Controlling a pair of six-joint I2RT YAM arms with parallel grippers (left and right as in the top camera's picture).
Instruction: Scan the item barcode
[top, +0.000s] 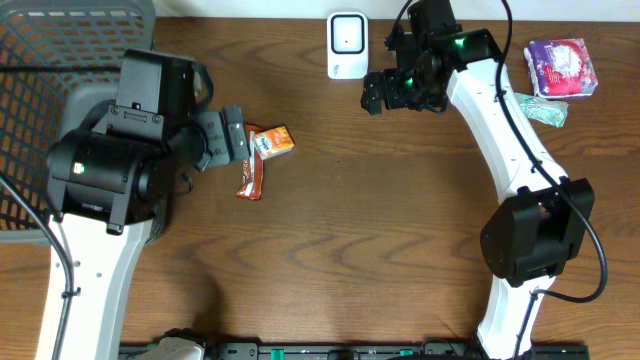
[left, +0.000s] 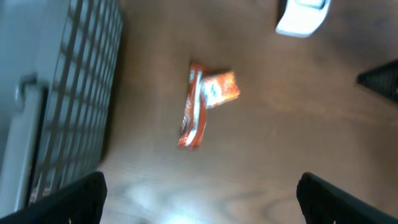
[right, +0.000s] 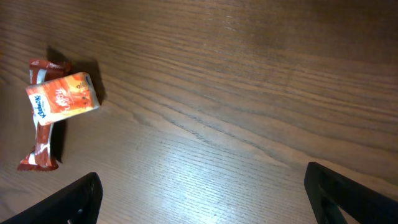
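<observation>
Carton (top: 273, 142) lies on a bar (top: 251, 178) toward the counter's (top: 350, 250) left edge. Left fingers (left: 74, 200) and right fingers (right: 68, 202) gape, empty. A careless grab may pinch both, hiding the barcode.

An orange packet (right: 62, 98) lies on the wooden table (right: 249, 87), across a red wrapped bar's (right: 42, 148) upper part. The right gripper (right: 208, 196), jaws spread wide, is nearer the camera than the packet.

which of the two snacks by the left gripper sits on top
The short orange pack, lying across one end of the long red wrapper beneath it.
</observation>
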